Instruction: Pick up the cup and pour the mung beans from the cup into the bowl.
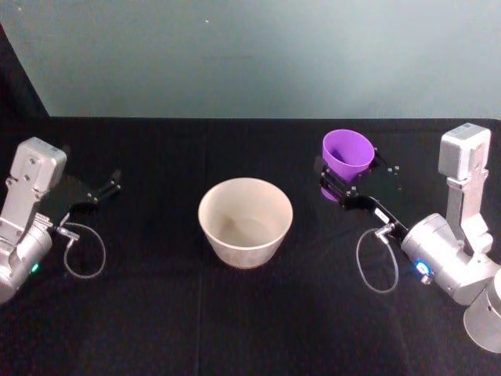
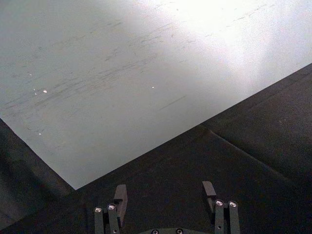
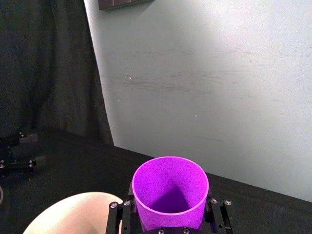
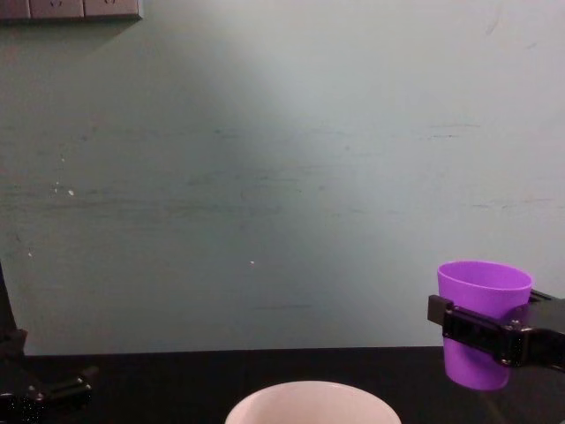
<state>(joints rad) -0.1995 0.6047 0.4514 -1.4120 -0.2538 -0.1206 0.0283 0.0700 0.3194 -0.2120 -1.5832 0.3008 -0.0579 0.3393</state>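
My right hand (image 1: 350,178) is clamped on the cup (image 1: 348,153), upright, raised right of the bowl (image 1: 244,249). I'd bring the lip over the bowl's middle, then tip slowly. Can't see beans inside. Left hand (image 1: 98,190) parked far left, spread apart

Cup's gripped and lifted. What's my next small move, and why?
Probably shift the right pincer toward the robot's left until the purple cup hangs over the bowl. The cup is upright, held beside the bowl, not above it, so tilting now would likely spill.
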